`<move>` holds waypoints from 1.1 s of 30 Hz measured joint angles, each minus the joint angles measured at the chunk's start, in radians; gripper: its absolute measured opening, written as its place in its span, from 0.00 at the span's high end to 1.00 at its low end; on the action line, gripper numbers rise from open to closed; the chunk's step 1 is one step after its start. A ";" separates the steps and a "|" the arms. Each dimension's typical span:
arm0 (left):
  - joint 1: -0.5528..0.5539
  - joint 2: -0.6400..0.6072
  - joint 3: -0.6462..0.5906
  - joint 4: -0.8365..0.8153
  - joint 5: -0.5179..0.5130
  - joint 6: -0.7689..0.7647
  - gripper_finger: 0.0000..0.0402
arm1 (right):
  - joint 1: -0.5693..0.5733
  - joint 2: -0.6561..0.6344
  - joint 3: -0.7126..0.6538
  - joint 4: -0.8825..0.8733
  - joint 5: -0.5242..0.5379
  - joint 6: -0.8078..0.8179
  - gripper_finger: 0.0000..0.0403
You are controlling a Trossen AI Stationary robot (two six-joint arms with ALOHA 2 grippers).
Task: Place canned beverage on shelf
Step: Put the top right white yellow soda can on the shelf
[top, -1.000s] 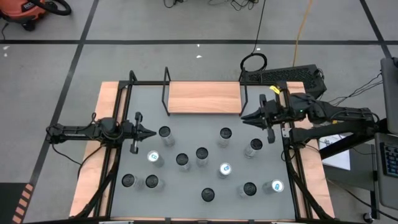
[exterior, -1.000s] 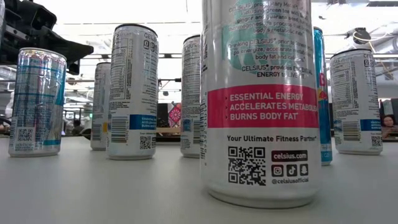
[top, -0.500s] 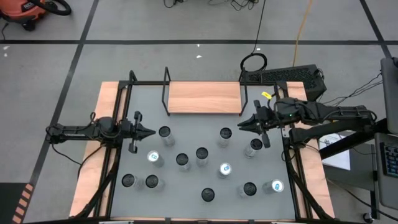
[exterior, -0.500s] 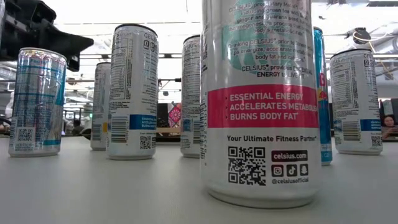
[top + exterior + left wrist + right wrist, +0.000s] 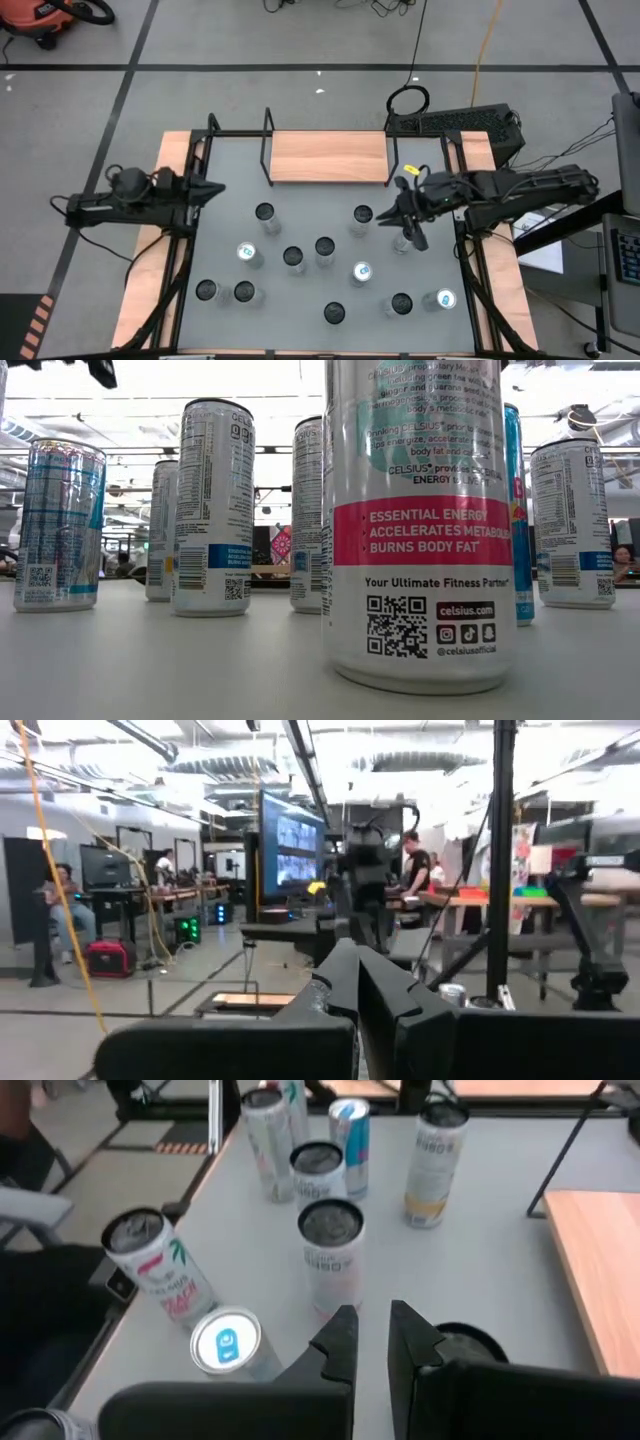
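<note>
Cans (image 5: pixel 324 246), slim aluminium cylinders with glossy printed sleeves, stand upright and scattered over the grey matte tabletop (image 5: pixel 300 295), all in front of the shelf (image 5: pixel 328 156). That shelf is a small rectangular board of pale, smooth wood with thin black rod frames rising at its two ends; it sits at the far edge of the table, and nothing rests on it. The nearest can to the low camera (image 5: pixel 418 520) is white with a pink band and a black square code. My right gripper (image 5: pixel 384 216) hangs in front of the shelf's right end, between two cans, its dark fingers (image 5: pixel 338 1342) pressed together and holding nothing; one can with a dull grey lid (image 5: pixel 331 1256) stands just ahead of them. My left gripper (image 5: pixel 216 187) is off the shelf's left end, over the table's wooden border, fingers (image 5: pixel 345 982) likewise closed on nothing. Around the table runs a grey floor with dark lines; behind it, a bright workshop with screens, benches and people.
</note>
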 joint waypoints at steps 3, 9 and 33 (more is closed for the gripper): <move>0.000 0.110 0.118 -0.105 -0.021 0.020 1.00 | 0.010 0.019 0.000 -0.017 0.001 -0.033 1.00; 0.000 0.382 0.376 -0.290 -0.065 0.028 1.00 | 0.012 0.048 0.000 -0.029 0.001 -0.116 1.00; -0.053 0.905 0.599 -0.409 -0.054 -0.059 0.55 | 0.158 0.051 -0.076 0.049 0.234 0.072 1.00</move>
